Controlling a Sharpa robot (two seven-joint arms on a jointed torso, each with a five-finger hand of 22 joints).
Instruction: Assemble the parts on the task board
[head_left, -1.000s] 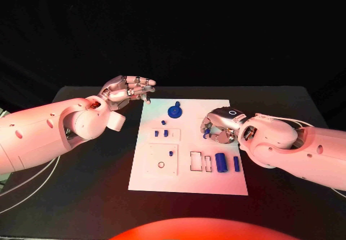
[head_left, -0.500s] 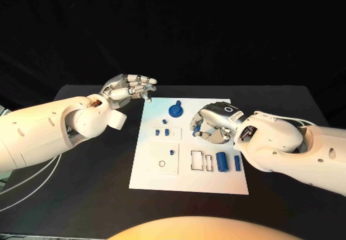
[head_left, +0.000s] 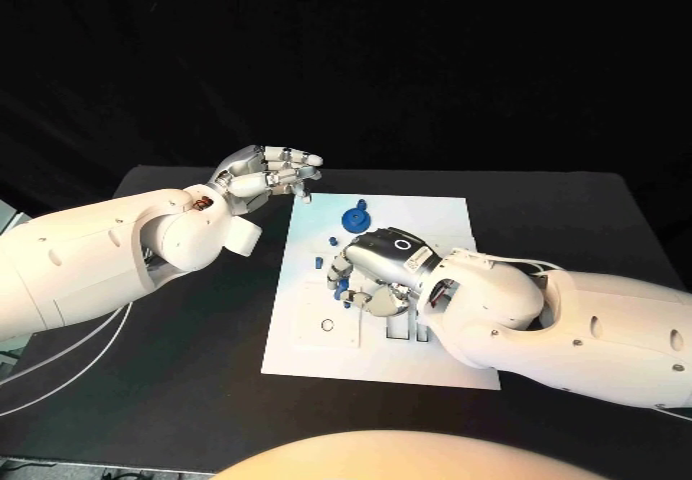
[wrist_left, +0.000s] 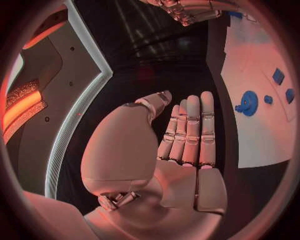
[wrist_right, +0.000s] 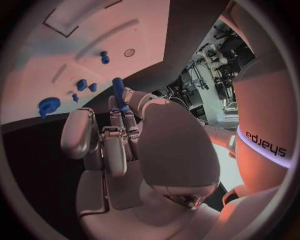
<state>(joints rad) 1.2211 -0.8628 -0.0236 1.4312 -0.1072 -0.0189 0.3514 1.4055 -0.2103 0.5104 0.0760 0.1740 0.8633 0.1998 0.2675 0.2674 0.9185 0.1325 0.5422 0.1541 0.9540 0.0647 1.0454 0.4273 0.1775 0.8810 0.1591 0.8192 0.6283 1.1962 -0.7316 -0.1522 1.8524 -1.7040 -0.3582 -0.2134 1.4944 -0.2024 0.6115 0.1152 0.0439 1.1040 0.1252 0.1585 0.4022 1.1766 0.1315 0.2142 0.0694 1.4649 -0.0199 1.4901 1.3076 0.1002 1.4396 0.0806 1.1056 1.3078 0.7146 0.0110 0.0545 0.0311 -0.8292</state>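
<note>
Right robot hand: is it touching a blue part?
Touching. The right wrist view shows the right robot hand holding a blue peg between its fingertips, above the task board.

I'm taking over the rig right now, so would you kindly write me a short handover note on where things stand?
Right robot hand: over the middle of the task board, pinching a blue peg at its fingertips.
Left robot hand: raised off the board's far left corner, fingers together, holding nothing.
Parts: the blue gear sits at the far end of the board; small blue pieces lie near it; a short blue pin stands beside a round hole.
Done: the peg is picked up.
Left: seat the peg, probably in a board slot, then assemble the remaining parts.
</note>
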